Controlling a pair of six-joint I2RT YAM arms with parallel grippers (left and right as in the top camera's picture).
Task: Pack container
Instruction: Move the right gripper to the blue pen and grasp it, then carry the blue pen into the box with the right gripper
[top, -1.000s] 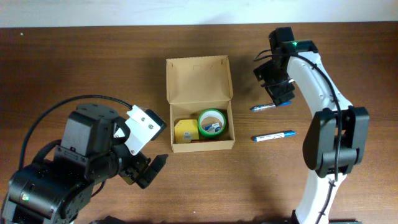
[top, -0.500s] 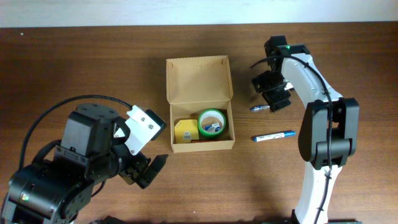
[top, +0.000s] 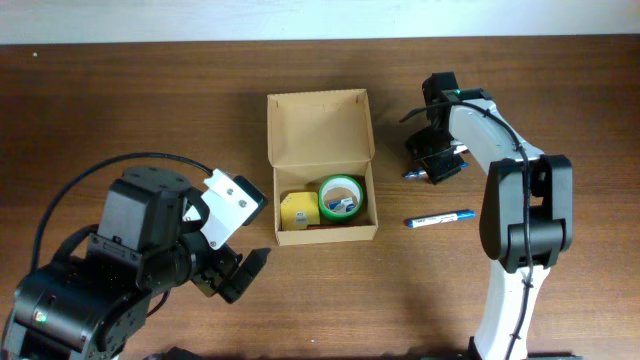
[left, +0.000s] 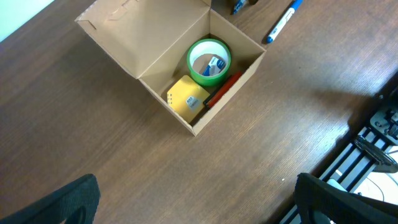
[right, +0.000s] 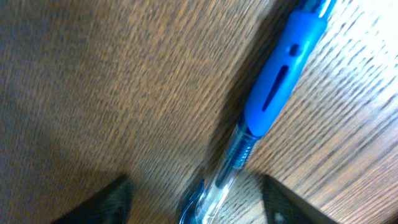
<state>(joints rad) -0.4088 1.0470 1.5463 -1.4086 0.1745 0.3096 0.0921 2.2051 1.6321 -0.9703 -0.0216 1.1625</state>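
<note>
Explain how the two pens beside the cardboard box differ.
The upper pen lies between the open fingers of the right gripper, mostly hidden from overhead; the lower pen lies in the open. The upper pen has a clear barrel with a blue part; the lower pen looks white with blue ends. Both lie flat on the table, outside the box.

The container (top: 320, 125) is tan, the tape (left: 208, 79) green, the pen (right: 278, 87) blue.

Wood table (top: 150, 110) w/ open tan box (top: 320, 125) mid, blue pen (top: 410, 173) + 2nd pen (top: 440, 218) on R
</note>
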